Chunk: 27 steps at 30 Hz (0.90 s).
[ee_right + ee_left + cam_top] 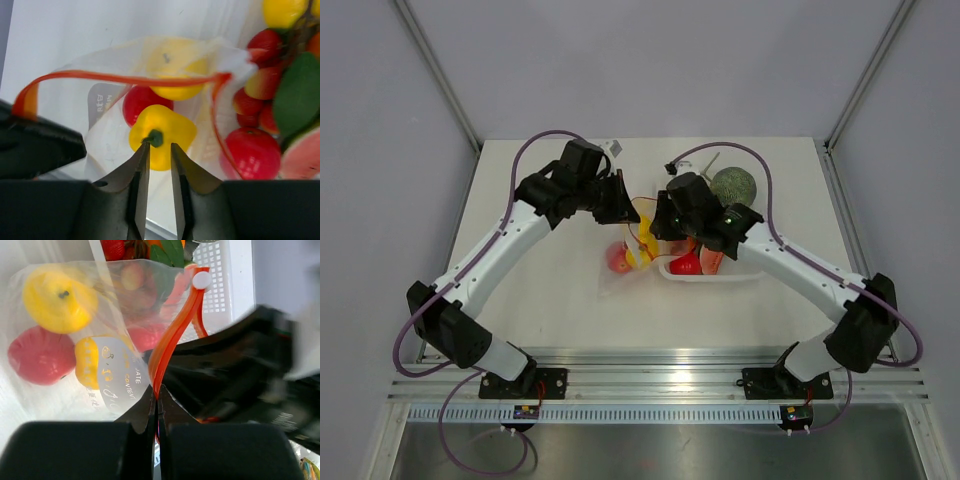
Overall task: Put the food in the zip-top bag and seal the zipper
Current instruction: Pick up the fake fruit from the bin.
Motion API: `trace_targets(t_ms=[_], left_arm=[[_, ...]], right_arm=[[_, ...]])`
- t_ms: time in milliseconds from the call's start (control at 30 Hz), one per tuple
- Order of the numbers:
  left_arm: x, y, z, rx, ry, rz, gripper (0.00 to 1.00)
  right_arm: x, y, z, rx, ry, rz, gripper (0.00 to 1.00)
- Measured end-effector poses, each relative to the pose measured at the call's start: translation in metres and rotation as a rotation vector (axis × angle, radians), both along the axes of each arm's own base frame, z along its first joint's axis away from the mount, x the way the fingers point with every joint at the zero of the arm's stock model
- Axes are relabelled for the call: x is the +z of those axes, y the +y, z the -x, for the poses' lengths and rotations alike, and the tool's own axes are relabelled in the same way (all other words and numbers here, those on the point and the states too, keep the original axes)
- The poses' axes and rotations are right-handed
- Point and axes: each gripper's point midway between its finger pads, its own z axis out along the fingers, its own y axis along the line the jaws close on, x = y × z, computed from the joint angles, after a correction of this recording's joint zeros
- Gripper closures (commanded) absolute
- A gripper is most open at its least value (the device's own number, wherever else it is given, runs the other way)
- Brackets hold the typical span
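While left fingers (141, 412) clamp zipper (172, 335), right fingers (137, 175) barely parted at yellow pepper (167, 127) stem, grip unclear

On the pale table (540, 300) are laid a clear zip-top bag (610, 281), and a white tray (716, 277) beside it, with a round green melon (735, 186) in the back of the tray.

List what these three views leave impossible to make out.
Right wrist view: whether the right gripper pinches the yellow pepper stem or only straddles it; fingertips hide the contact.
Left wrist view: the right gripper is a black blur; the zip-top bag print is warped.
Top view: the left gripper and right gripper cover most of the bag's mouth and zipper.
Both wrist views: frame edges cut off the tray and its food.
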Motion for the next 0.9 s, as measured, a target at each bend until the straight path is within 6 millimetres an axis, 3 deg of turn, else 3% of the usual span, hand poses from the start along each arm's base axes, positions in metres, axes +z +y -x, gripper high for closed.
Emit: trace_targets(t_ms=[100,133,233,300,367,433,567,700,900], left_arm=[[-0.006,0.001,0.001,0.0,0.009,-0.012,1.0],[-0.009,0.002,0.001,0.001,0.012,-0.017,1.0],[-0.016,0.004,0.001,0.006,0.019,-0.034,1.0],[-0.022,0.006,0.001,0.013,0.024,-0.047,1.0],[-0.027,0.008,0.0,0.023,0.027,-0.06,1.0],[-0.032,0.01,-0.001,0.031,0.029,-0.072,1.0],[-0.04,0.014,-0.001,0.044,0.037,-0.094,1.0],[-0.041,0.015,-0.002,0.044,0.029,-0.104,1.0],[-0.043,0.017,-0.003,0.043,0.023,-0.115,1.0]], right_arm=[[0.029,-0.031,-0.001,-0.083,-0.089,0.011,0.48],[0.04,-0.043,-0.002,-0.115,-0.122,0.007,0.35],[0.06,-0.089,-0.007,-0.23,-0.185,0.004,0.1],[0.057,-0.13,-0.013,-0.328,-0.192,0.018,0.07],[0.04,-0.165,-0.017,-0.414,-0.167,0.05,0.05],[0.016,-0.184,-0.018,-0.458,-0.12,0.091,0.01],[-0.046,-0.189,-0.016,-0.446,0.023,0.178,0.01],[-0.092,-0.183,-0.016,-0.419,0.109,0.219,0.01],[-0.126,-0.173,-0.027,-0.398,0.149,0.222,0.01]])
